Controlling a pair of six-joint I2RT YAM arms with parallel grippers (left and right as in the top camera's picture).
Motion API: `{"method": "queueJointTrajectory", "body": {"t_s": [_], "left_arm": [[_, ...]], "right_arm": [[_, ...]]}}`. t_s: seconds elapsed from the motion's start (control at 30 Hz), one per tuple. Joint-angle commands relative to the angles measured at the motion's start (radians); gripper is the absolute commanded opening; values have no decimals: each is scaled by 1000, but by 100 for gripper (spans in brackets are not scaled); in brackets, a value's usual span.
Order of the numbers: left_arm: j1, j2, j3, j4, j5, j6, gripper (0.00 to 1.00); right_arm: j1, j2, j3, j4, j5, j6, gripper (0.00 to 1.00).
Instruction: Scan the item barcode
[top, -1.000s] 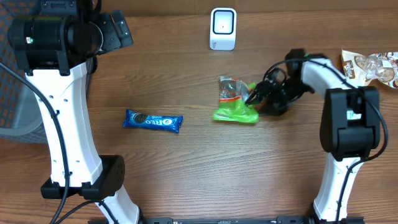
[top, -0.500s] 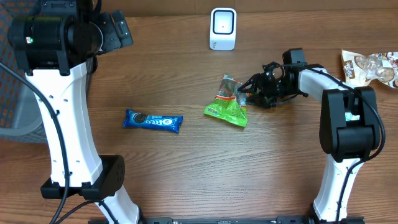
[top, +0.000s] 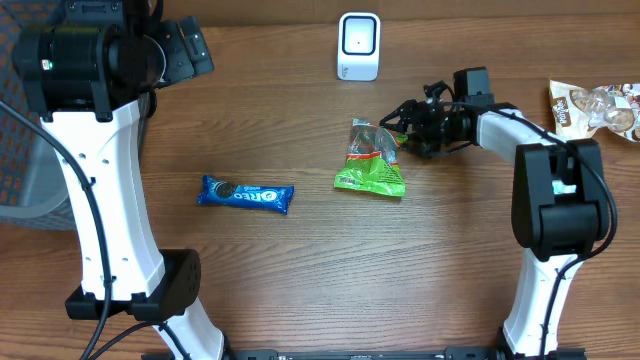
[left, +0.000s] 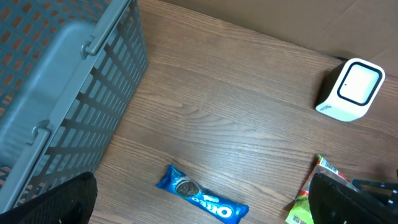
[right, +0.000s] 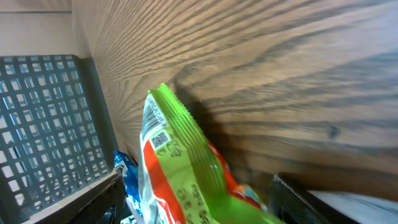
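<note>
R gripper (top: 398, 128) at the snack bag's (top: 370, 160) 1 o'clock corner, jaws parted astride it, no firm hold visible. Bag lies flat mid-table, scanner (top: 358, 45) at its 12. L gripper (left: 202, 180) wide open, empty. Re-grip the edge, keep barcode (right: 160, 138) uncovered, facing scanner.

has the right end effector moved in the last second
Yes. The right end effector moved up the overhead view, nearer the white scanner.
</note>
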Motion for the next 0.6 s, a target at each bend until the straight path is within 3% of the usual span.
{"method": "queueJointTrajectory", "body": {"t_s": [0.0, 0.13, 0.2, 0.23, 0.3, 0.43, 0.57], "left_arm": [[2, -4, 0, -2, -13, 8, 100], [2, -4, 0, -2, -13, 8, 100], [2, -4, 0, -2, -13, 8, 100], [2, -4, 0, -2, -13, 8, 100], [2, -4, 0, -2, -13, 8, 100], [2, -4, 0, -2, -13, 8, 100], [2, -4, 0, -2, -13, 8, 100]], "right_arm": [[44, -8, -8, 5, 43, 2, 75], [64, -8, -8, 10, 51, 9, 73], [67, -8, -8, 10, 64, 16, 65], [66, -8, -8, 9, 69, 21, 59], [66, -8, -8, 10, 70, 27, 30], [66, -8, -8, 10, 68, 27, 5], [61, -40, -1, 4, 55, -27, 4]]}}
